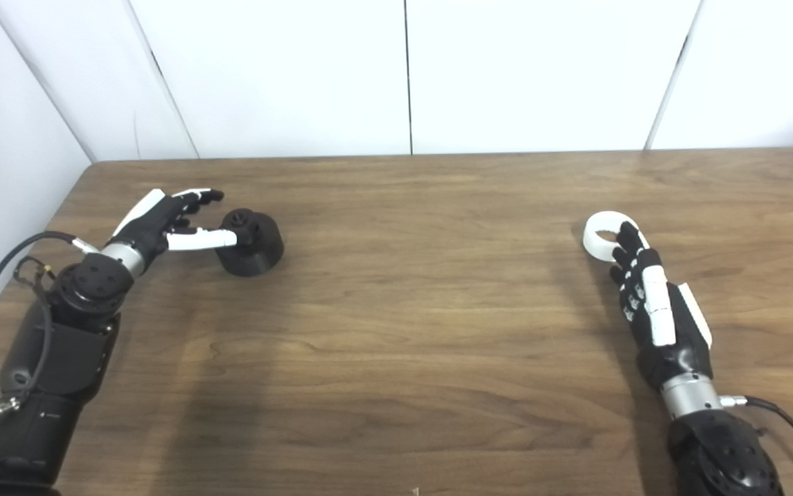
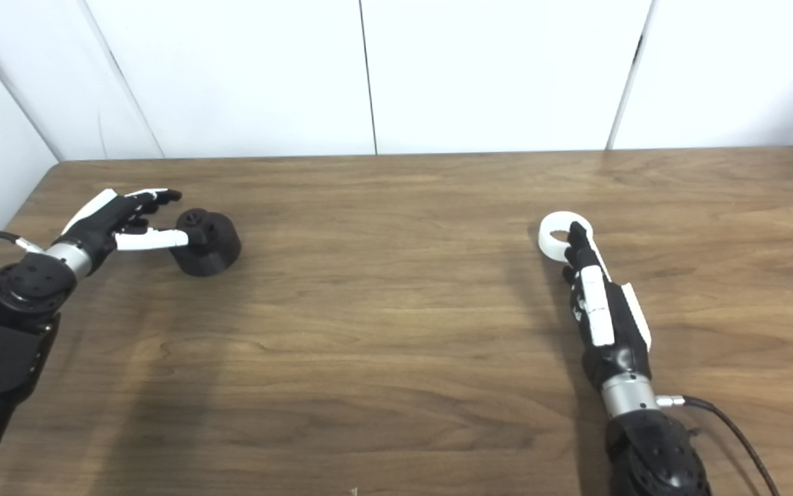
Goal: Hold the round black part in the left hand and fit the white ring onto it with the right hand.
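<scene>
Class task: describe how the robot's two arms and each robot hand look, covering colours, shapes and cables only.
Each robot hand, left and right, is black with white plates along the fingers and back. A silver metal cuff joins each to a bulky black forearm, round and dotted with small holes near the wrist. Black cables with metal plugs run from both wrists; the left arm's cable loops wide.

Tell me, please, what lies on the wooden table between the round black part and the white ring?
Nothing: only bare wooden table separates the round black part from the white ring, in both eye views.
</scene>
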Controlling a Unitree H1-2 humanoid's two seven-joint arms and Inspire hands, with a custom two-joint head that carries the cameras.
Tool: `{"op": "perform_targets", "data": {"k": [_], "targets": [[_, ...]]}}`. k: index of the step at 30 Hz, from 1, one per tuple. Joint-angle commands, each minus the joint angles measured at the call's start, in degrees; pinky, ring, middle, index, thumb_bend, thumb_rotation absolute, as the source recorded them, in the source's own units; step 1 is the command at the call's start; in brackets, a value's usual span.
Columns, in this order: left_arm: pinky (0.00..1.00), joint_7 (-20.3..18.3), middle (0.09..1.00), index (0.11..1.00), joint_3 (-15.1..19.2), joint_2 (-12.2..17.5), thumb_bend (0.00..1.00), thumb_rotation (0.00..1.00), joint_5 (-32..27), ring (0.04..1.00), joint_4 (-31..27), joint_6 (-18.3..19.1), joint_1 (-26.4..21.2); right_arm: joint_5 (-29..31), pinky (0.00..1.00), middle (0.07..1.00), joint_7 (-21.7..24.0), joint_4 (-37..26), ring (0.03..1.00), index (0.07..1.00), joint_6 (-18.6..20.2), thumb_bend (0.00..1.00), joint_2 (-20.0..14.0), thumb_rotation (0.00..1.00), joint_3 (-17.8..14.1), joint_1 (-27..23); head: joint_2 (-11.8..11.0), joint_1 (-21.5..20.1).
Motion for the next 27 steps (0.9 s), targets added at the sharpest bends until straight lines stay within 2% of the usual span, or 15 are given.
{"op": "perform_targets", "data": {"k": [1,9,14,18,27], "targets": [[0.94,0.40,0.956,0.880,0.81,2.15,1.00,0.40,-0.55,0.968,-1.96,-1.60,-1.52,0.07,1.00,0.995,0.22,0.41,1.000,0.978,-1.71,0.48,-0.09,1.00,0.14,-1.09,0.03,0.01],[0.90,-1.15,0.946,0.885,0.47,2.47,1.00,0.32,-1.12,0.944,-3.11,-1.66,-0.81,-0.43,1.00,0.990,-0.04,1.02,1.000,0.977,-1.80,0.47,-0.26,1.00,0.06,-1.35,0.24,-0.09],[0.96,-1.80,0.964,0.893,-0.08,3.07,1.00,0.32,-0.56,0.977,-3.96,-3.83,0.08,-0.57,1.00,0.989,-0.11,1.03,1.000,0.975,-1.53,0.50,-0.28,1.00,-0.06,-1.28,0.43,-0.07],[0.99,-2.40,0.982,0.905,-0.41,3.55,1.00,0.27,-0.25,0.999,-3.69,-3.54,0.40,-0.75,1.00,0.989,-0.08,1.26,1.000,0.975,-1.52,0.50,-0.49,1.00,-0.17,-1.29,0.47,-0.05],[0.99,-2.87,1.000,0.915,-2.44,5.07,1.00,0.25,1.34,1.000,-3.38,-4.62,0.57,-1.31,1.00,0.983,-0.23,0.95,1.000,0.973,-0.82,0.50,-0.60,1.00,-0.11,-1.07,0.65,-0.38]]}}
